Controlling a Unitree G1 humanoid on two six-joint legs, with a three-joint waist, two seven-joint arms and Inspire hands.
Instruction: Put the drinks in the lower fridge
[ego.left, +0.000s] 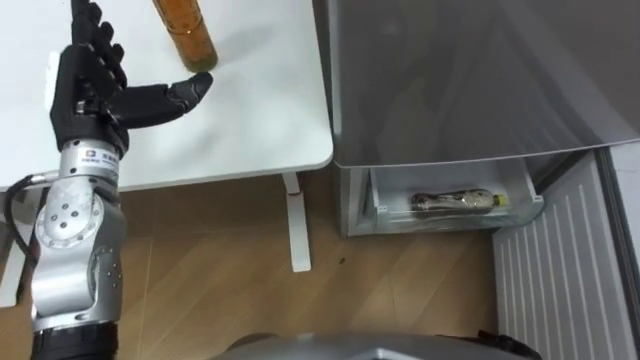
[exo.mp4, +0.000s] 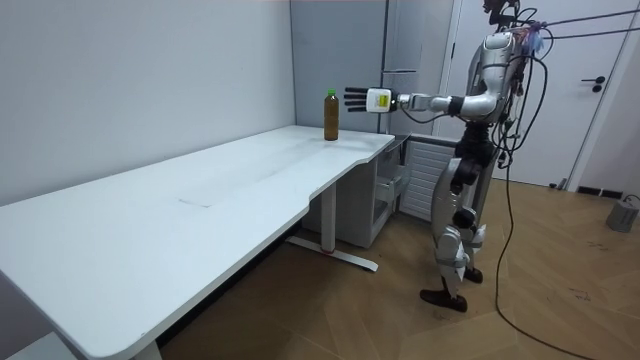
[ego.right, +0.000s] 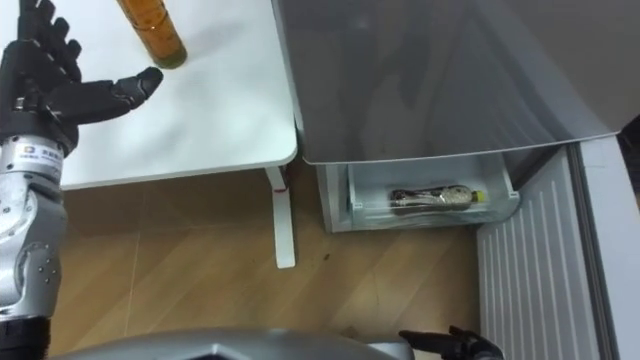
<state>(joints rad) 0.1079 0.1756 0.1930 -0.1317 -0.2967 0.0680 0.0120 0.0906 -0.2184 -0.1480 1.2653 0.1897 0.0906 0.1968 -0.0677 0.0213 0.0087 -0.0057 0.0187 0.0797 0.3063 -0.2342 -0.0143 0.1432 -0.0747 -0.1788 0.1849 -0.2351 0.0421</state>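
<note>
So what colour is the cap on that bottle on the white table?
The cap is green, topping the amber drink bottle; clearest in the room view.
</note>
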